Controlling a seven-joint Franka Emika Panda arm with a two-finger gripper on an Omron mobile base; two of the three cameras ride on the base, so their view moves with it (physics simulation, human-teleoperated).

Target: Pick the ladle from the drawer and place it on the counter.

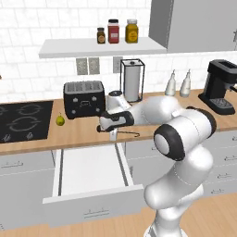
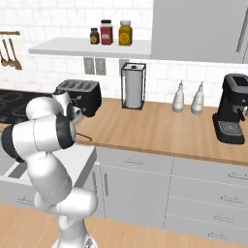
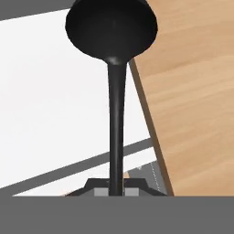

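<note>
The gripper (image 1: 113, 134) is clamped on the ladle (image 3: 115, 91), its handle pinched between the fingertips (image 3: 98, 186) and its round bowl pointing away from the hand. The utensil is held level above the front edge of the counter (image 1: 152, 127), over the open drawer (image 1: 88, 173). A toaster (image 1: 83, 98) is seen just behind.
</note>
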